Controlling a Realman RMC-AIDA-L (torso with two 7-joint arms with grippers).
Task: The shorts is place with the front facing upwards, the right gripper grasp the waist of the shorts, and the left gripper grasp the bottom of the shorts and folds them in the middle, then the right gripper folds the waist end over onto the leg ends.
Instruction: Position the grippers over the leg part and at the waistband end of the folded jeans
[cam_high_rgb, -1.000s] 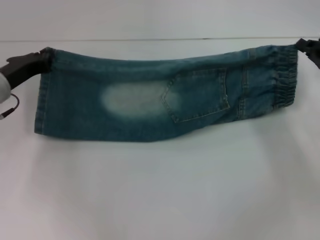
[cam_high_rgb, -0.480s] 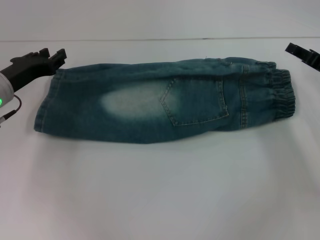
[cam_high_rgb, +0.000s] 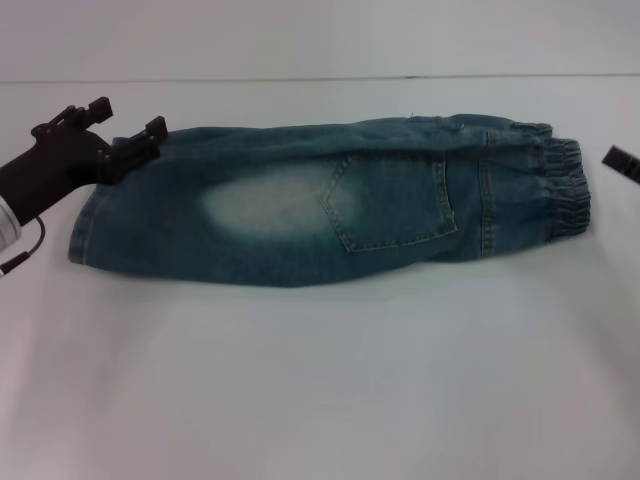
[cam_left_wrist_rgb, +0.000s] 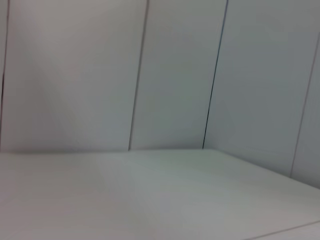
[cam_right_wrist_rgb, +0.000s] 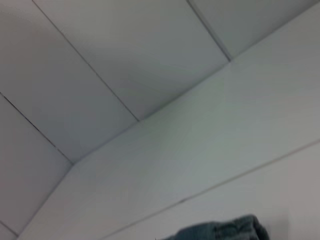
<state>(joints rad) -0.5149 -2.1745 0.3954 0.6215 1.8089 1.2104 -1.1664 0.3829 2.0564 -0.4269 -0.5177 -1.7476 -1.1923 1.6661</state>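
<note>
Left hand (cam_high_rgb: 128, 135) wide open, empty, by the leg ends (cam_high_rgb: 88, 222); right hand (cam_high_rgb: 622, 163) barely visible, empty, can't tell if open. One shorts (cam_high_rgb: 330, 205), folded lengthwise on tabletop (cam_high_rgb: 320, 380). Right wrist view catches only a denim scrap.

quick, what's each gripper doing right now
Left gripper: open, holding nothing, at the shorts' leg end.
Right gripper: holding nothing, cannot tell if open; off the waistband.

text: none legible | labels: none | surfaces checked: shorts (cam_high_rgb: 330, 200) (plain stitching only)

shorts (cam_high_rgb: 330, 205) flat on table (cam_high_rgb: 320, 390), waistband (cam_high_rgb: 563, 190) right, leg hems (cam_high_rgb: 85, 235) left, left tool (cam_high_rgb: 125, 140) at far-left corner
</note>
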